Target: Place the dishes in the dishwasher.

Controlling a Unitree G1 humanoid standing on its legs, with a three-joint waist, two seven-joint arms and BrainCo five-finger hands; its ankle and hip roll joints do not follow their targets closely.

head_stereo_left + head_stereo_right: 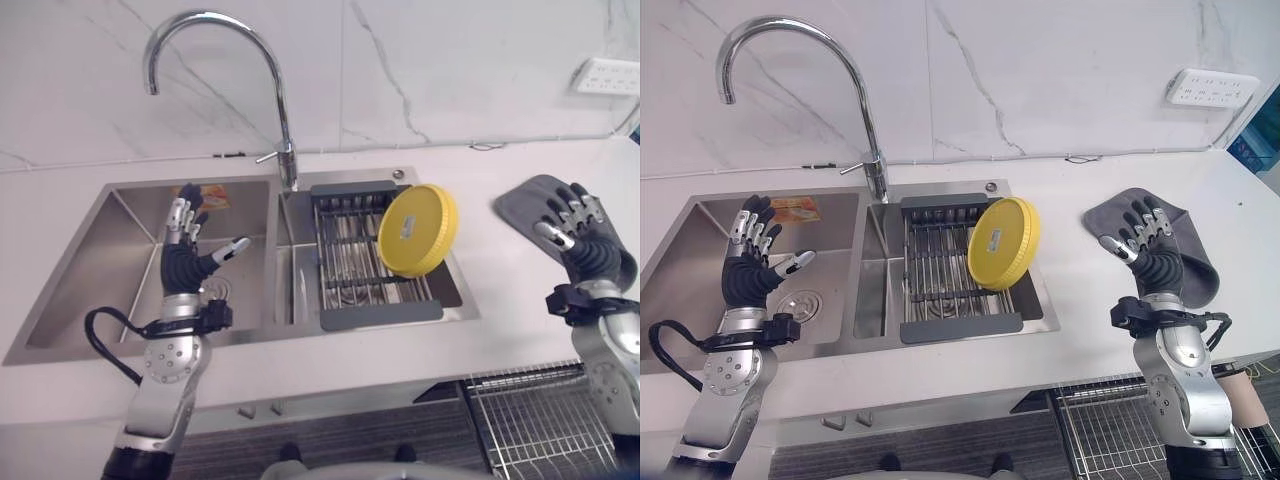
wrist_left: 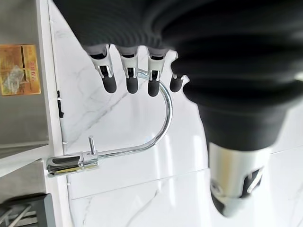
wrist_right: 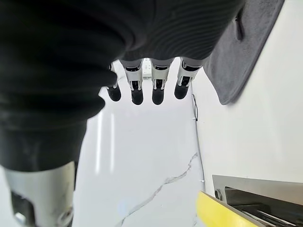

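The yellow plate [image 1: 1003, 243] leans on its edge in the grey drying rack [image 1: 950, 270] set across the right basin of the sink [image 1: 700, 260]. Left hand [image 1: 748, 260] hovers over the left basin, fingers spread and relaxed, grasping nothing. Right hand [image 1: 1150, 250] is up over the grey cloth [image 1: 1200, 250] on the desk [image 1: 1090, 320], fingers likewise loose and empty.

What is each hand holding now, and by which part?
Nothing is held. The left hand is open above the sink, the right hand open over the grey cloth. The yellow plate leans untouched in the rack.
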